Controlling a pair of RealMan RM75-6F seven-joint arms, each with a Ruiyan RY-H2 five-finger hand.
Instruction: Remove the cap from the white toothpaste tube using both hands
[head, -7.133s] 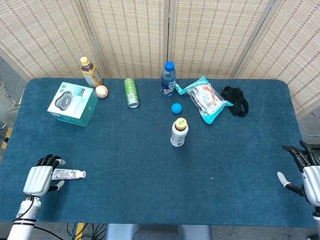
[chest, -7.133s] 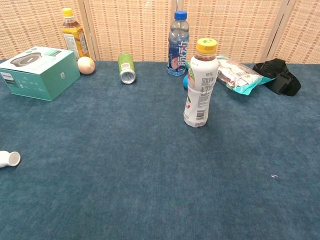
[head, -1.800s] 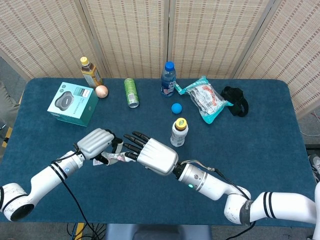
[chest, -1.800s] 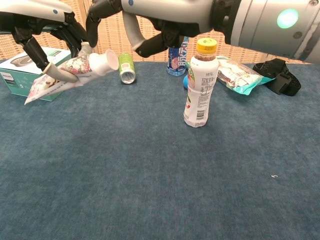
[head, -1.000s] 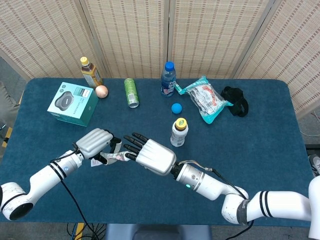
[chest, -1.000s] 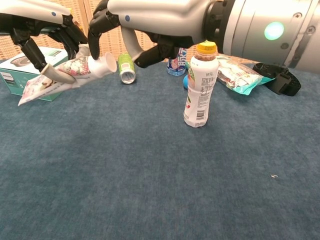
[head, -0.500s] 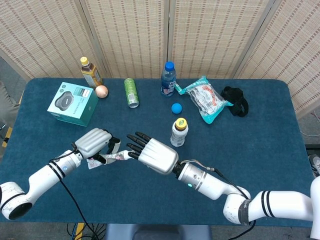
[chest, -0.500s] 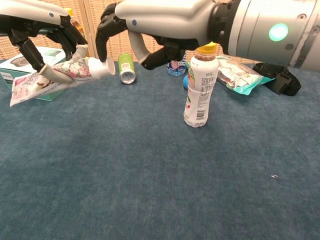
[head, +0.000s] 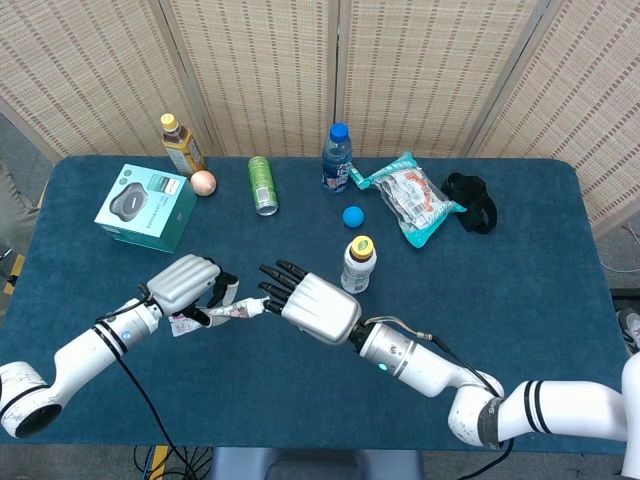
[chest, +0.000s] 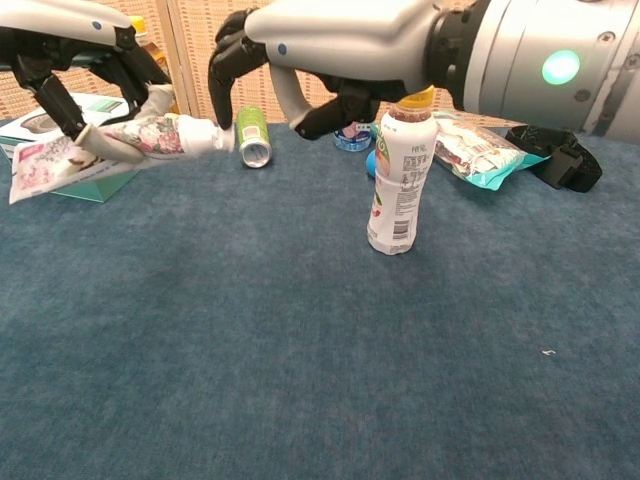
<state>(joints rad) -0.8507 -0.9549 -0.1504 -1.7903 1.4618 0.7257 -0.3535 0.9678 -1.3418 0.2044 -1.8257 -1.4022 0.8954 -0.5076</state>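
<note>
My left hand (head: 183, 283) grips the white toothpaste tube (head: 212, 314) by its body and holds it above the blue table (head: 500, 300), nearly level. The tube's white cap (head: 256, 306) points right, toward my right hand (head: 312, 307). That hand has its fingers spread, and its dark fingertips (head: 270, 290) reach the cap. In the chest view the tube (chest: 150, 136) hangs at the upper left under my left hand (chest: 95, 65). There the cap (chest: 221, 137) sits just below the right hand's fingertips (chest: 222, 100), while the thumb stays off to the right, clear of the cap. The right hand (chest: 330, 45) grips nothing.
A white drink bottle with a yellow cap (head: 357, 265) stands just behind my right hand. Along the back are a teal box (head: 145, 207), a tea bottle (head: 180, 145), an egg-like ball (head: 203, 182), a green can (head: 262, 184), a water bottle (head: 336, 160), a blue ball (head: 352, 216), a snack bag (head: 410, 200) and a black strap (head: 470, 202).
The left hand has lifted the tube off the table and carried it to the right. The right hand's fingertips have closed in from the table's right edge to right at the cap.
</note>
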